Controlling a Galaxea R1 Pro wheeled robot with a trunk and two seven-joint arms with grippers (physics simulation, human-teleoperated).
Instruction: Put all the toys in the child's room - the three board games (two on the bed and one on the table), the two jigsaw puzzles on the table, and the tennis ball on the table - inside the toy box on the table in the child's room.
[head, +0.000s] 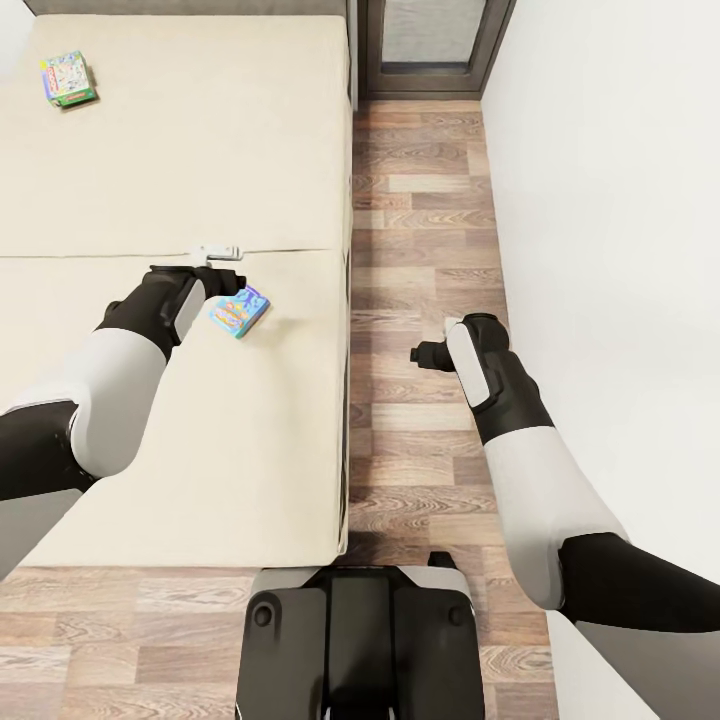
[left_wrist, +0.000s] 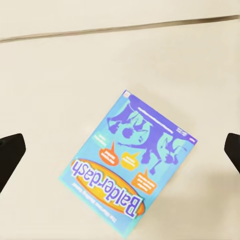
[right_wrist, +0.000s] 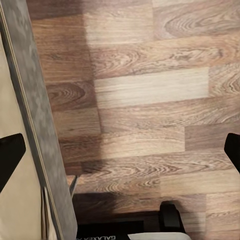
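Head view: bed (head: 180, 150) takes the left part, beige mattress with a seam across the middle, wood floor (head: 420, 250) to its right, white wall (head: 620, 250) on the far right, dark door frame (head: 435, 50) at the top.

Two board games lie on the bed. Blue game (head: 239, 311) lies flat just below the seam, near the bed's right edge, turned at an angle. In the left wrist view the same blue game (left_wrist: 129, 170) reads "Balderdash" on an orange oval, flat on the mattress, nothing touching it. Second game (head: 68, 79), green-blue with a colourful top, sits far off in the bed's top left corner, well apart from the first.

Left claw (head: 222, 268) hovers over the seam, just beside the blue game; released, its dark fingertips (left_wrist: 11, 157) spread wide at either side of the wrist view, box between them but untouched.

Right claw (head: 422, 352) hangs over the floor beside the bed, holding nothing; also spread open, tips (right_wrist: 10, 157) at the frame edges, with the grey bed frame (right_wrist: 37, 125) and floorboards (right_wrist: 150, 90) below.
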